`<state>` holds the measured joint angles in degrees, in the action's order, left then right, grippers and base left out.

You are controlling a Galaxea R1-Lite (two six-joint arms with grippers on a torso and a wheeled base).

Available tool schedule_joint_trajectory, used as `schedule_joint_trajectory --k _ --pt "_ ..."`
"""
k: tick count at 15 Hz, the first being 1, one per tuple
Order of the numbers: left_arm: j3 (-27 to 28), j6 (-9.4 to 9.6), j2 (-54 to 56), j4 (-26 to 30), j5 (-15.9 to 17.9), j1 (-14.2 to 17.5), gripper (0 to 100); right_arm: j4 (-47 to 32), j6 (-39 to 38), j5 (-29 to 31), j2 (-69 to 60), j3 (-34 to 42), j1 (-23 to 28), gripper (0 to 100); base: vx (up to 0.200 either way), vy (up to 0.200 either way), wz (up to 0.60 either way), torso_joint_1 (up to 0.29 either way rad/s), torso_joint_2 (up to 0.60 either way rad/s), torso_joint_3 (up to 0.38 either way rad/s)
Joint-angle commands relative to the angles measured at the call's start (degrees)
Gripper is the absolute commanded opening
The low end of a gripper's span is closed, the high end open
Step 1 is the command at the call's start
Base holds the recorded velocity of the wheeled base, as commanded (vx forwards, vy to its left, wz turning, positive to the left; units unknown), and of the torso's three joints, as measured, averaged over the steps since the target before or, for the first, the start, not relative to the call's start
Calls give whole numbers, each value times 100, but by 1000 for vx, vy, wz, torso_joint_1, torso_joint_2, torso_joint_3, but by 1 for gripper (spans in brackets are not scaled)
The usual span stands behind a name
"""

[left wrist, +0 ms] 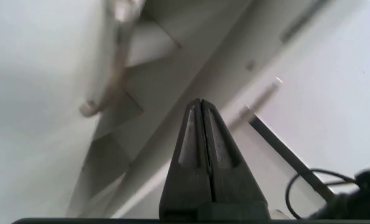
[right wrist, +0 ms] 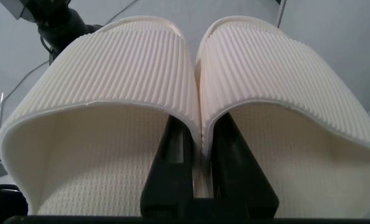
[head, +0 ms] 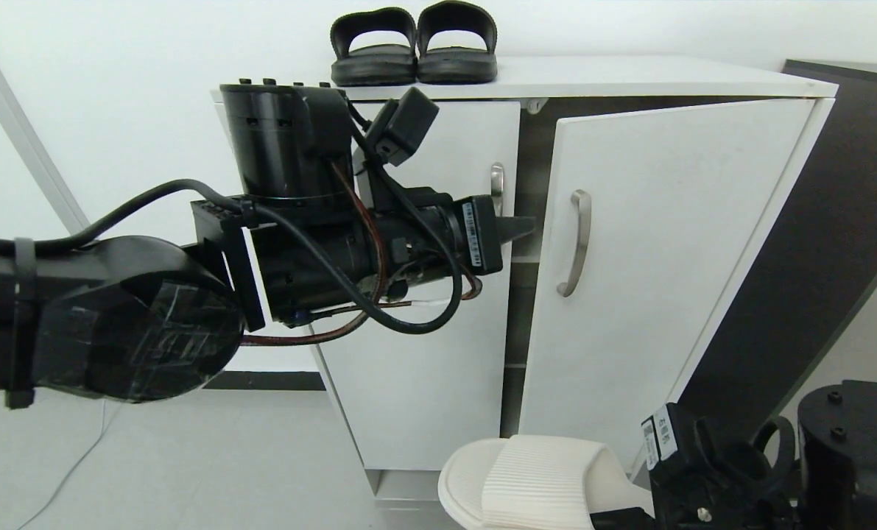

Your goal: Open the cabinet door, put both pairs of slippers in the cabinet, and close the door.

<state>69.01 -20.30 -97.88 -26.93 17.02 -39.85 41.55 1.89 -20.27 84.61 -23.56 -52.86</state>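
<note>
Head view, left jaws clenched by ajar cabinet door, right jaws grasping white slippers, black slippers atop cabinet

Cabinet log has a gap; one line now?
door ajar; left tool shut beside it; right tool holds white slippers; black slippers atop cabinet

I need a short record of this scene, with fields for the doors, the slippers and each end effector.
left door: looks shut
right door: ajar, dark gap beside it
black slippers: side by side on top of the cabinet
white slippers: gripped as a pair, low before the cabinet
left end effector: shut, empty, tip at the door gap
right end effector: shut on white slippers, one finger inside each
</note>
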Motion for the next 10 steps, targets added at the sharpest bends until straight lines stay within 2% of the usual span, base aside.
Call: schedule_joint_trajectory --k 1,10 --pt "86 -9 -126 -40 3 162 0 3 4 -3 11 1 -23 0 0 0 0 0 0 0" --pt "868 -115 -882 -137 47 144 0 3 207 23 143 54 -93 0 0 0 0 0 0 0"
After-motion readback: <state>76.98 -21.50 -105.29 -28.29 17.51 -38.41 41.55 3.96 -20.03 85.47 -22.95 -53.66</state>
